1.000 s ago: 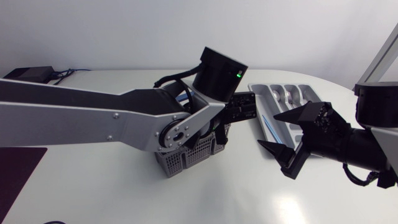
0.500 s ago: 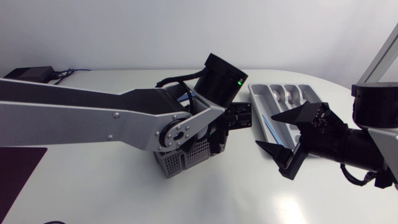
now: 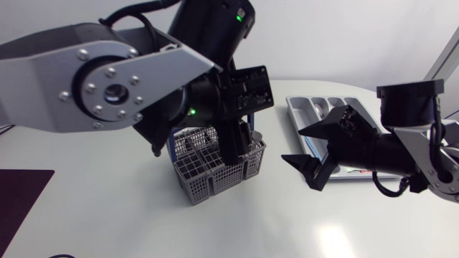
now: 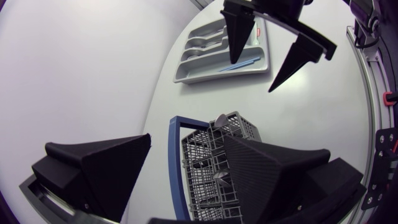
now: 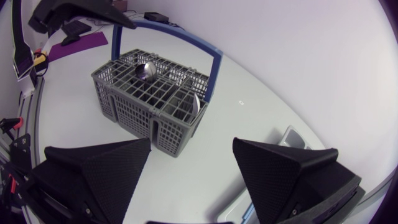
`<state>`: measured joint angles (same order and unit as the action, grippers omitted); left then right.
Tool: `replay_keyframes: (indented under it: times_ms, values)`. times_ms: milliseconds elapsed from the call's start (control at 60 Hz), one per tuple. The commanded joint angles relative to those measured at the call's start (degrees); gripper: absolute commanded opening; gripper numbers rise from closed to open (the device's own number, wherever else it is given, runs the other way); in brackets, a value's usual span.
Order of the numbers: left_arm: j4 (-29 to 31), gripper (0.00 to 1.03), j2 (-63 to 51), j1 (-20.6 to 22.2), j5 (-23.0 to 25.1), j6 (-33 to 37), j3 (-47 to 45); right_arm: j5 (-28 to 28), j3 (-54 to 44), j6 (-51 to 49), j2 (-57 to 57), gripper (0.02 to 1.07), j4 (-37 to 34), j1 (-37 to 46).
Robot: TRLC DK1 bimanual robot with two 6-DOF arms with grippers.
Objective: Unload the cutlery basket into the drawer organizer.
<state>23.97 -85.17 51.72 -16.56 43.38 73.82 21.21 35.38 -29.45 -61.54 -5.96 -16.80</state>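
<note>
Grey cutlery basket with the blue handle sits roughly mid-table on the white table, handle standing upright. In the wrist views I can see at least two spoons still in it, bowls up: one in a compartment on the side away from the right arm, another near the corner closest to it.

The left gripper hangs right over the basket with its fingers spread wide and nothing in them. From its own camera one finger sits over the basket's grid and the other off to the side past the handle. Can't tell from the head view whether a fingertip actually touches the basket.

The right gripper is just beside the basket, between it and the drawer organizer, tips pointing at the basket. Fingers wide apart too, holding nothing.

The organizer is near the table's far right edge, well apart from the basket. It already has some silver spoons in the shorter slots and a thin blue piece lying in a long slot.
</note>
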Motion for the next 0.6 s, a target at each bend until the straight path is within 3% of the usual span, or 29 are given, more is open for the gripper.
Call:
replay_keyframes:
  times_ms: [0,267,417,583]
  values:
    - [2.14,0.97,1.49,-2.07,2.67,-2.86,-3.07,-0.12,2.51,3.00,-3.59,0.94,2.09,-1.84]
    - [3.10,0.97,1.93,-4.79,11.20,-5.49,-8.61,-8.91,4.26,2.56,-11.41,0.77,10.61,-9.92]
    - [4.33,0.97,2.20,-6.99,16.29,-6.55,-9.57,-10.05,6.02,2.12,-17.21,0.64,13.95,-10.54]
    - [5.21,0.97,2.55,-7.78,18.67,-6.99,-10.63,-10.84,8.31,1.50,-21.52,0.59,15.01,-10.54]
